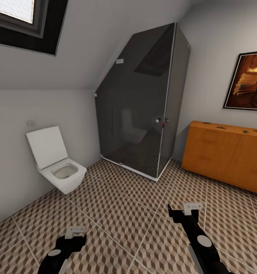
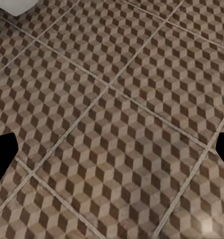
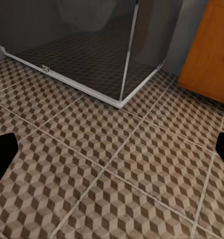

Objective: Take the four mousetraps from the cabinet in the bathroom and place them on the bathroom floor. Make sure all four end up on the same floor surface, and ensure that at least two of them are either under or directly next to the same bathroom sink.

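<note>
The orange-brown cabinet (image 1: 227,154) stands against the right wall, and its corner (image 3: 214,55) also shows in the right wrist view. Several small dark flat things that look like the mousetraps (image 1: 221,127) lie on its top, too small to make out. The cube-patterned bathroom floor (image 1: 128,213) spreads ahead. My left gripper (image 1: 75,231) hangs low over the tiles, open and empty, with its fingertips wide apart in the left wrist view (image 2: 112,154). My right gripper (image 1: 192,207) is also open and empty (image 3: 112,154), well short of the cabinet. The sink is out of view.
A white toilet (image 1: 58,167) with its lid up hangs on the left wall. A dark glass shower cabin (image 1: 143,106) fills the far corner, its white base rim (image 3: 82,84) ahead of my right gripper. A framed picture (image 1: 250,82) hangs above the cabinet.
</note>
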You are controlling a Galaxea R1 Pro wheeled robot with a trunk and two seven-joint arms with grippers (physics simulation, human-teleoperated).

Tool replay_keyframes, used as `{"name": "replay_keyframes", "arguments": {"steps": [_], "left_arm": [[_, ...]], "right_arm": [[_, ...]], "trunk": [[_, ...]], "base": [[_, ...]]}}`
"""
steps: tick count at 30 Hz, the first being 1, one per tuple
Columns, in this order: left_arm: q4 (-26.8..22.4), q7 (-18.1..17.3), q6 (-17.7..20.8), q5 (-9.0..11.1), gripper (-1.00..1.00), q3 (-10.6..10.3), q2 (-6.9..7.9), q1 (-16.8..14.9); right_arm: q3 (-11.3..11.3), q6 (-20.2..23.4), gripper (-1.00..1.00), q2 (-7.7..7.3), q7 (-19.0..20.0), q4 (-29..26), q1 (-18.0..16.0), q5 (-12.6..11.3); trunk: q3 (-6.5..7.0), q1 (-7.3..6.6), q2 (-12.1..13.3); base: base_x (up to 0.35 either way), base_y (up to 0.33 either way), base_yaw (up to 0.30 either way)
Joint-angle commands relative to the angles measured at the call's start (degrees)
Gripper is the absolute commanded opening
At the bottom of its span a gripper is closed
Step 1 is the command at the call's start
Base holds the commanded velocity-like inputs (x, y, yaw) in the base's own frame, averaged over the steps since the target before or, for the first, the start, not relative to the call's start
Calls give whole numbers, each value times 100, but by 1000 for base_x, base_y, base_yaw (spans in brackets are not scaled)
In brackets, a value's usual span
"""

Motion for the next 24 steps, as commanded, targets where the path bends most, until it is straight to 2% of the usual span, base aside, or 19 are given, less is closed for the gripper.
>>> {"name": "replay_keyframes", "arguments": {"steps": [1, 10, 16, 24], "left_arm": [[-13, 18, 31, 2, 100, -4, 1, -1], [-24, 11, 31, 2, 100, -21, 1, -1], [-23, 10, 31, 2, 100, -183, 1, -1], [-9, 10, 31, 2, 100, -217, 1, -1]], "right_arm": [[20, 40, 100, -6, -38, -7, -5, 29], [20, 39, 100, -6, -38, -13, -5, 36], [13, 39, 100, -12, -36, -16, -5, 36], [12, 39, 100, -11, -37, -18, -5, 38]], "trunk": [[-3, 0, -4], [37, 0, -4], [66, 0, -4], [107, 0, -4]], "base": [[0, 0, -235], [0, 0, -256], [0, 0, -265], [0, 0, -265]]}}
